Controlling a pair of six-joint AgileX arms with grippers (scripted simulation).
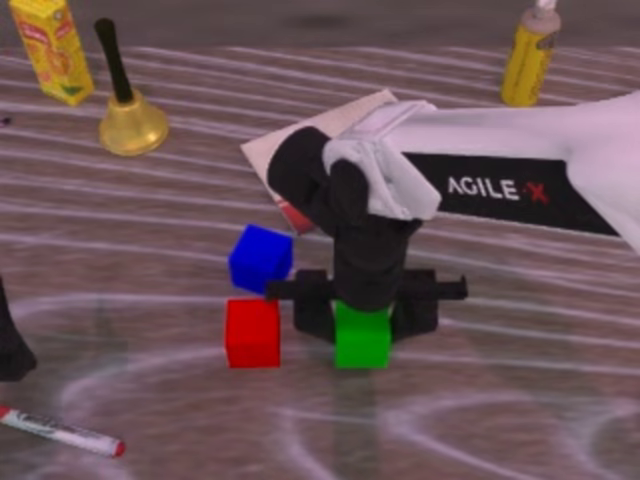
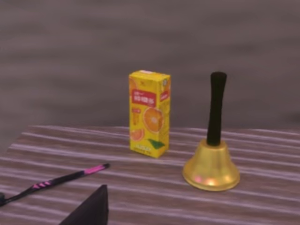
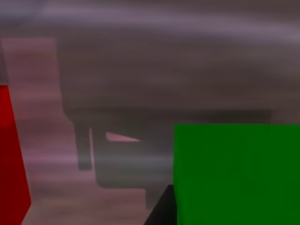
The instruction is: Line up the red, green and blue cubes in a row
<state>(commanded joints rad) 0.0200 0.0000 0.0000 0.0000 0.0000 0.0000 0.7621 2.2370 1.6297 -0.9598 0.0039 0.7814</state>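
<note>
On the striped table (image 1: 150, 220), your right gripper (image 1: 362, 322) pinches the green cube (image 1: 361, 338) mid-table near the front edge, beside the red cube (image 1: 252, 333); the blue cube (image 1: 260, 258) sits just behind. Release, then fetch blue.

Overhead top view; right wrist view close on green cube (image 3: 236, 173), shared.

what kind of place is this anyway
Likely a rendered tabletop test scene, not a real room: a wood-grain table scattered with three matte cubes and unrelated props, such as a brass bell and a juice carton.
</note>
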